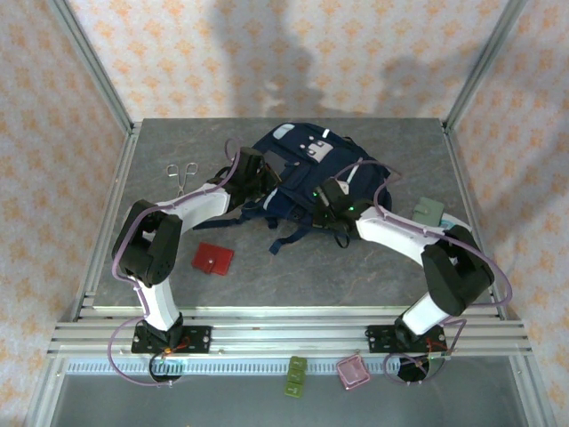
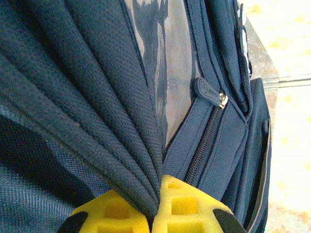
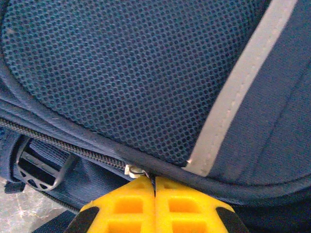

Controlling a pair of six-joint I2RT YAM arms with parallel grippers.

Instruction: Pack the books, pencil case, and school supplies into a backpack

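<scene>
While my left end effector [image 2: 158,195] clenches backpack [image 1: 298,169] folds, my right end effector [image 3: 154,182] pinches shut at a zipper [image 3: 133,170], pull hidden; school supplies [image 1: 213,259] lie at the backpack's seven o'clock on the grey tabletop [image 1: 293,271].

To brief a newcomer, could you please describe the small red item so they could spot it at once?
Start at the navy backpack in the middle of the grey table, then move toward the near-left corner. There a flat red square lies alone on bare tabletop. It is the only red thing on the table; the metal scissors farther back are silvery.
</scene>
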